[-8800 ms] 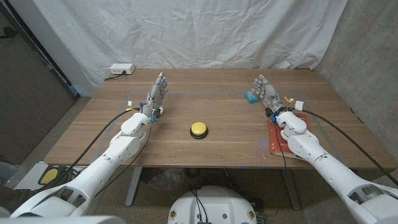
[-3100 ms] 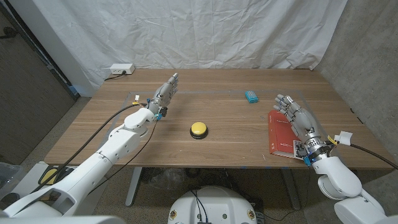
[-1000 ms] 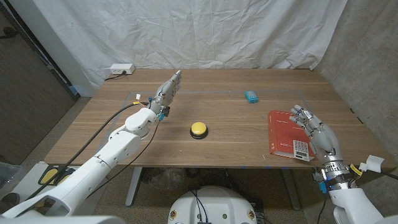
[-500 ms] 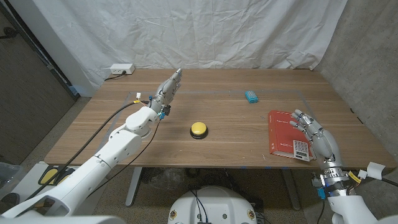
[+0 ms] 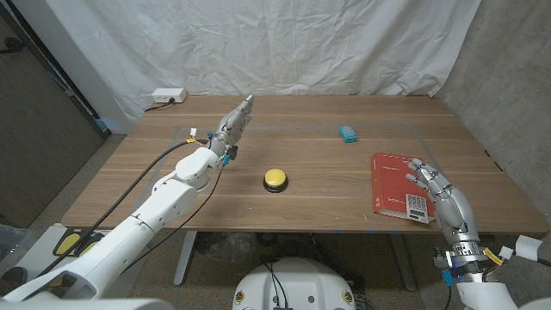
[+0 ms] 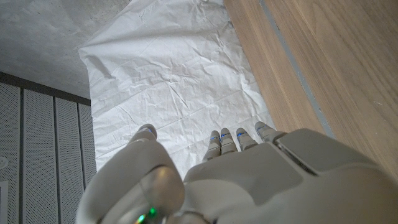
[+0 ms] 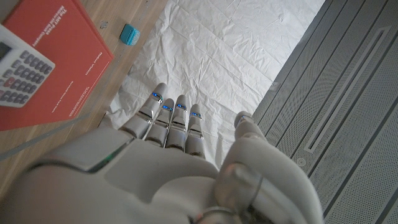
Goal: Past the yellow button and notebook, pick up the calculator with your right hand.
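Head view: right robot hand (image 5: 444,200) hangs released, fingers apart, just beside the calculator (image 5: 417,207), not yet grasped. Calculator, flat, white and keyed, lies on the notebook's (image 5: 392,182) matte red cover. Farther left of that hand, a domed yellow button (image 5: 275,179) sits on wood-grain desk (image 5: 318,155).

Head view: fixed, high, looking down over the whole brown wooden surface (image 5: 310,164) toward the white cloth backdrop (image 5: 258,43).

Left wrist view: close behind its own robot hand (image 6: 236,180), facing the backdrop.

Right wrist view: close behind its robot hand (image 7: 161,168); shares the red rectangular notebook (image 7: 53,62) with the head view.
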Robot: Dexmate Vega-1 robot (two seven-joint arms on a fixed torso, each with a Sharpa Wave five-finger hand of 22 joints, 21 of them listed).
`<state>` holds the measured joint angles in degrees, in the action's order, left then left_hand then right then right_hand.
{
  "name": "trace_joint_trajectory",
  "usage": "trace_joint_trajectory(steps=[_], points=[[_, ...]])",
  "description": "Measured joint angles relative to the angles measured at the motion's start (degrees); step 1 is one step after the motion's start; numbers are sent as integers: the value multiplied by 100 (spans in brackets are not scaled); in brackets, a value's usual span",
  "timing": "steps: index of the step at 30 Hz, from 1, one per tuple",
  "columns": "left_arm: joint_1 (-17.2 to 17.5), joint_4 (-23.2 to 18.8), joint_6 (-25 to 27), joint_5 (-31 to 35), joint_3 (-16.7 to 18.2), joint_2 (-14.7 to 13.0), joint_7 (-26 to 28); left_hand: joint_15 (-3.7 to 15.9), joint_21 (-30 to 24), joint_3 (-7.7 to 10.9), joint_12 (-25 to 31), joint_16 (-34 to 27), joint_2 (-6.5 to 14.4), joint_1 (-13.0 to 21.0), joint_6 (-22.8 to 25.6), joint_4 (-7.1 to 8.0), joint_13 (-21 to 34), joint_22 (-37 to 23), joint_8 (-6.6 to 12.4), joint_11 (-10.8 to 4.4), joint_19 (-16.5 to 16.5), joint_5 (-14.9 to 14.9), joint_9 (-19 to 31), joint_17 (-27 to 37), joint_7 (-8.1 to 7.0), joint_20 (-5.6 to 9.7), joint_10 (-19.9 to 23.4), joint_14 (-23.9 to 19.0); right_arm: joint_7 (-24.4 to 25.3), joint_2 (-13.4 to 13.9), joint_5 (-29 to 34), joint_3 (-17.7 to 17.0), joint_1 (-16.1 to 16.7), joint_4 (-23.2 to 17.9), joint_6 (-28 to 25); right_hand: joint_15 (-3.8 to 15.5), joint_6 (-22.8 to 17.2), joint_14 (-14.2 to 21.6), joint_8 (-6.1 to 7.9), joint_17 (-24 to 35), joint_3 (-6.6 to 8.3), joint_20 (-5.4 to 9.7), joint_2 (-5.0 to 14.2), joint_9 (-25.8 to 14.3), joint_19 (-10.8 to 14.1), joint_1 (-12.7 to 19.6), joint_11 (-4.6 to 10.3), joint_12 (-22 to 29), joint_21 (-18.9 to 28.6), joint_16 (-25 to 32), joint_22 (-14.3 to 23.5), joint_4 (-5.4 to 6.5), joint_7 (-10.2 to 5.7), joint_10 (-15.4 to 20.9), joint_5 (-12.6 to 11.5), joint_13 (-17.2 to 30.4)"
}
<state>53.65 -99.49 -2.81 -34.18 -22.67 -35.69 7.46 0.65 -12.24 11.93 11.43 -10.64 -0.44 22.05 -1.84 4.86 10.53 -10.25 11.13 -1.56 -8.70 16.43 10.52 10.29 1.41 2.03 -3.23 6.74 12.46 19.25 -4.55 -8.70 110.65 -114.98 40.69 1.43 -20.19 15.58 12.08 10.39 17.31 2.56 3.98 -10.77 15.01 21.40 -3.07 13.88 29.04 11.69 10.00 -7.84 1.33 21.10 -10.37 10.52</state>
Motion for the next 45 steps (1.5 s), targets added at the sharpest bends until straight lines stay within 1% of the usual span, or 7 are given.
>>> trace_joint_trajectory(steps=[6,11,16,29,34,38,45], points=[[9,-24,0,5,-2,-5,2,0,0,0,0,0,0,0,0,0,0,0,0,0,0,-33,0,0,0,0,0,0,194,-197,409,-99,141,-100,-56,12,-30,12,0,-25,17,-20,-38,0,20,38,22,0,-2,0,0,-46,-31,22,-25,0],[9,-27,0,13,-2,-8,1,0,0,-15,0,0,23,23,0,-15,0,0,0,0,0,-33,0,-1,0,0,0,0,342,-391,700,-161,253,-195,-127,20,-159,101,44,-27,25,-40,-90,0,39,181,31,0,-44,0,0,-85,-29,113,-26,0],[-10,-23,-7,16,-8,-7,-28,0,0,-15,0,0,23,23,0,-15,0,0,0,0,0,-33,0,-1,0,0,0,0,505,-527,971,-179,324,-235,-184,20,-174,101,44,-27,48,-21,-96,0,61,187,0,0,-44,0,0,-108,-31,143,-26,0],[-130,135,-61,32,-49,59,-106,2,0,-15,0,0,23,23,0,-14,-1,0,0,0,0,-33,0,-16,1,0,0,3,839,-758,1561,-197,433,-320,-284,51,-204,132,44,-26,32,-21,-158,0,60,248,31,-1,-65,0,0,-124,-61,174,-26,-1],[-162,194,-90,37,-63,94,-125,28,0,-15,0,0,23,23,0,-14,-1,0,0,-10,0,-55,0,-16,1,0,-10,29,969,-830,1813,-206,469,-385,-378,51,-231,132,44,-26,32,-21,-134,0,60,272,33,-1,-87,0,0,-124,-88,176,-26,-1],[-187,278,-127,51,-81,140,-126,28,0,-32,0,0,46,45,0,-32,-1,0,0,-10,0,-55,0,-16,1,0,-10,28,1085,-865,2008,-208,488,-430,-494,93,-329,174,46,-26,42,-21,-170,0,60,321,104,32,-110,0,0,-134,-124,248,-26,-1],[-224,443,-251,62,-109,239,-154,60,0,-39,0,0,46,45,14,-38,-1,0,0,-41,0,-55,0,-16,-13,0,21,-3,1325,-929,2458,-208,534,-593,-769,92,-455,296,81,-26,56,-41,-218,0,85,369,154,32,-132,0,0,-148,-160,341,-54,-7]])
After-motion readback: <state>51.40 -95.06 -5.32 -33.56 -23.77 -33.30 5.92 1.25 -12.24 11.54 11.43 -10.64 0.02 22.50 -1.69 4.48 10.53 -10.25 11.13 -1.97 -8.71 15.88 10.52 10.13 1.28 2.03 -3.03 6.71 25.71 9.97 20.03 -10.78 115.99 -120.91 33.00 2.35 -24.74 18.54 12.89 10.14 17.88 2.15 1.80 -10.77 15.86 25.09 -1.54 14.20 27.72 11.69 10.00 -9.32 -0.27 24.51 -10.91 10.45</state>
